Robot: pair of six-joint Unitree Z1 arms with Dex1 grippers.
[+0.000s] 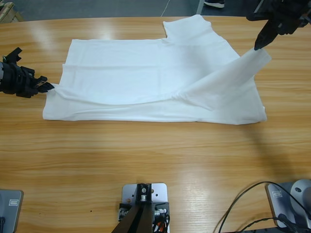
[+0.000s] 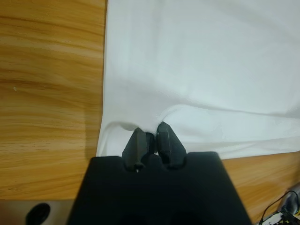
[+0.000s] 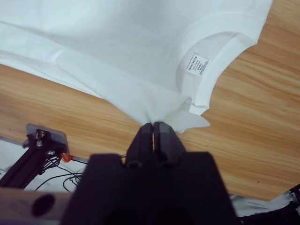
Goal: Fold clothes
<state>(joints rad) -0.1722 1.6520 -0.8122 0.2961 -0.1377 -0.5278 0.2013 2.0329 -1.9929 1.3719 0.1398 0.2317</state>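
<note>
The white T-shirt (image 1: 146, 82) lies spread across the upper middle of the wooden bench (image 1: 146, 165). At the left edge of the high view the left gripper (image 1: 47, 87) has its jaws clenched on the shirt's hem edge. At upper right the right gripper (image 1: 256, 47) pinches a lifted corner beside the collar (image 3: 220, 61) with its neck label (image 3: 198, 64). The first fold looks underway; next, the left gripper likely needs to let go of its edge while the right keeps its hold.

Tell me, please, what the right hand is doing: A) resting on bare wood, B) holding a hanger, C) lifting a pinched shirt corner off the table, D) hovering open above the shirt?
C: the right hand is shut on a peak of the shirt, raised above the table.
</note>
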